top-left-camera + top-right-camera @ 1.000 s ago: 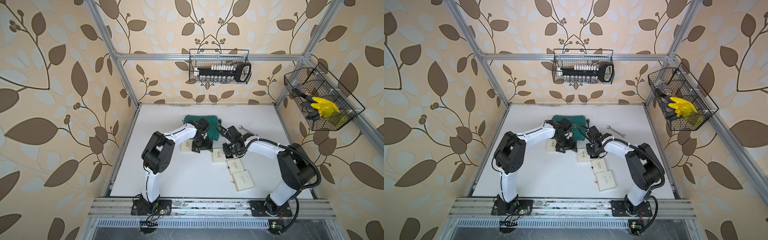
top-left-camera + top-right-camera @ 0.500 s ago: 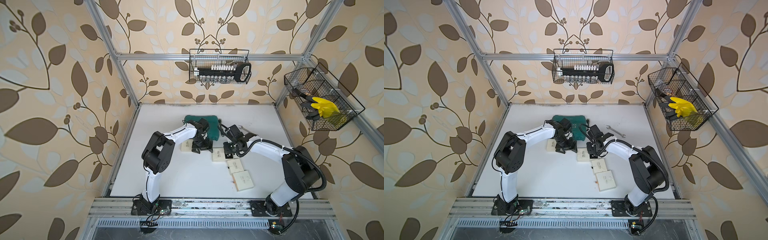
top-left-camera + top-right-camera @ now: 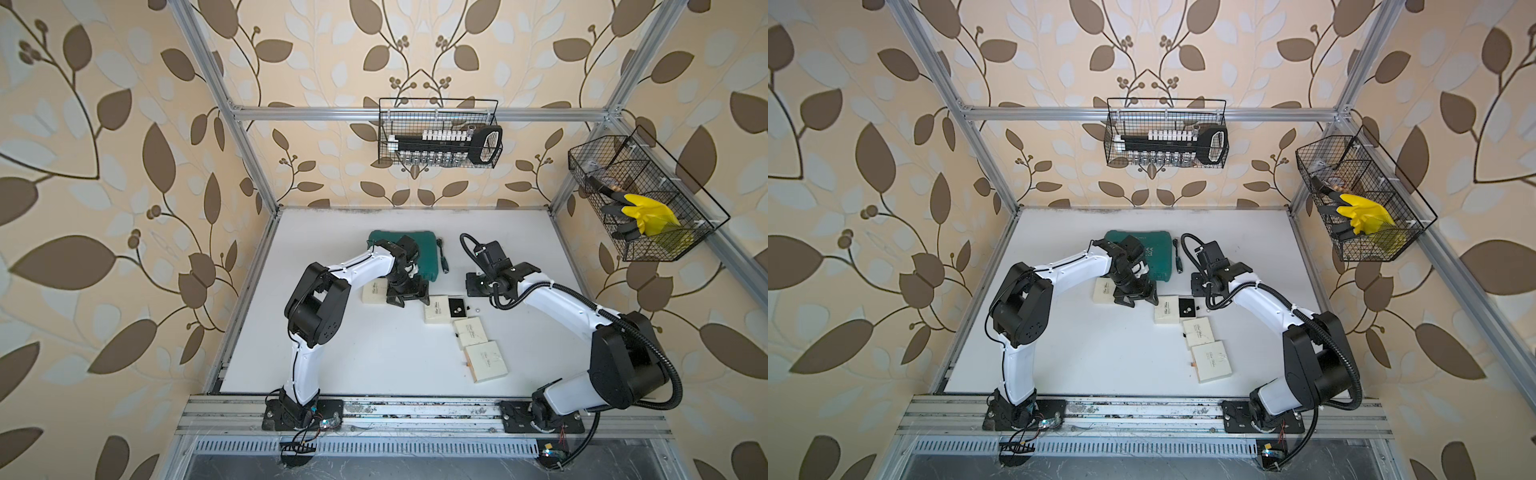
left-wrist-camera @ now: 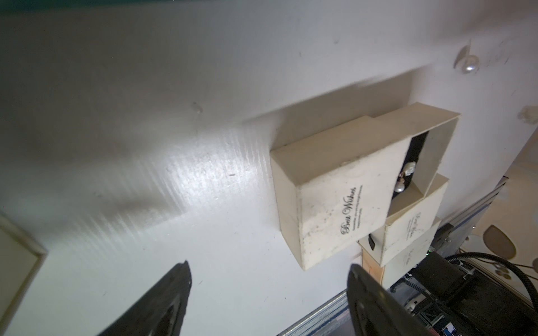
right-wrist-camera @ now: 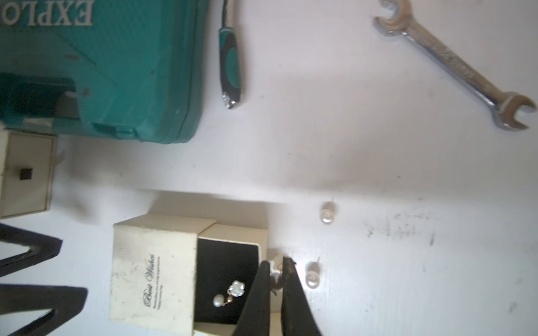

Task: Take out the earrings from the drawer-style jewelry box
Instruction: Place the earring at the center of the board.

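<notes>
Earrings (image 5: 236,289), tiny slippery pearl studs: I'd pinch the bead. Right gripper (image 5: 277,263) clamps one beside the cream cardboard drawer box (image 5: 152,270); left gripper (image 4: 269,264) gapes.

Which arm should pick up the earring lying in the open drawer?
Right. The right claw, seemingly shut on an earring, is at the drawer edge, beside the second earring inside. The left claw is open but stands at the box sleeve end, away from the drawer.

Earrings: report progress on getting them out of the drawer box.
Done: two pearl earrings lie on the table. In hand: the right gripper pinches a third earring beside the open drawer. Remaining: one flower-and-pearl earring in the drawer; three other cream boxes look shut.
</notes>
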Motion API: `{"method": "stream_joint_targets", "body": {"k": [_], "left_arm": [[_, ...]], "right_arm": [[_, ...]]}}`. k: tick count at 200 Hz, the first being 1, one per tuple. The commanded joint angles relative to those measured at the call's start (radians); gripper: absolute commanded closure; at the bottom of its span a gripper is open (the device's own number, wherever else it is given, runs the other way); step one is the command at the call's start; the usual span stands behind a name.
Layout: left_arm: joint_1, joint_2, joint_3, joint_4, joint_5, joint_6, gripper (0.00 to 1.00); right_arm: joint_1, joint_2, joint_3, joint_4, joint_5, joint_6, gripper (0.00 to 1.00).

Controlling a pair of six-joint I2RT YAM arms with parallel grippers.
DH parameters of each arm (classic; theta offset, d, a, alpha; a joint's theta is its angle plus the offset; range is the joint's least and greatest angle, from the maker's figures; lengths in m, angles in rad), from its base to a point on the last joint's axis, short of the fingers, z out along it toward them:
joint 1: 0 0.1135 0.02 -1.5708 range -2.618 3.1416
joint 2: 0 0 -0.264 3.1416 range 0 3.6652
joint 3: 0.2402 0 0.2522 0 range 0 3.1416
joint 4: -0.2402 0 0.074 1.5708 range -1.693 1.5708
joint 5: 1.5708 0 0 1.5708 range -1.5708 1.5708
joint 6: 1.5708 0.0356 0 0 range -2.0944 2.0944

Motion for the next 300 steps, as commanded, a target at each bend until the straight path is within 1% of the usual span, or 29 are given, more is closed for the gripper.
{"method": "stream_joint_targets", "body": {"k": [1, 27, 92, 109, 140, 175, 210, 238, 275, 300], "left_arm": [[-0.005, 0.018, 0.04, -0.001, 0.033, 0.025, 0.14], [-0.015, 0.037, 0.057, -0.009, 0.033, 0.029, 0.14], [-0.028, 0.079, 0.08, -0.018, 0.033, 0.033, 0.14], [-0.029, 0.084, 0.084, -0.019, 0.036, 0.034, 0.14], [-0.03, 0.09, 0.092, -0.024, 0.035, 0.037, 0.14], [-0.031, 0.102, 0.102, -0.022, 0.035, 0.037, 0.14], [-0.033, 0.111, 0.113, -0.023, 0.035, 0.037, 0.14], [-0.034, 0.116, 0.121, -0.025, 0.031, 0.038, 0.14], [-0.034, 0.124, 0.127, -0.028, 0.032, 0.036, 0.14], [-0.036, 0.124, 0.129, -0.03, 0.029, 0.036, 0.14]], "right_arm": [[-0.043, 0.007, -0.034, -0.042, 0.049, 0.022, 0.9], [-0.082, 0.046, -0.053, -0.013, 0.008, 0.032, 0.9], [-0.112, 0.141, -0.061, 0.043, -0.073, 0.044, 0.89], [-0.119, 0.157, -0.052, 0.043, -0.088, 0.041, 0.87], [-0.121, 0.158, -0.039, 0.041, -0.095, 0.041, 0.79], [-0.117, 0.107, -0.048, 0.041, -0.113, 0.041, 0.77], [-0.08, 0.009, -0.088, 0.078, -0.172, 0.008, 0.77], [-0.014, -0.044, -0.1, 0.07, -0.207, -0.039, 0.76], [0.073, -0.043, -0.08, 0.034, -0.22, -0.103, 0.76], [0.093, -0.015, -0.065, 0.014, -0.206, -0.12, 0.77]]}}
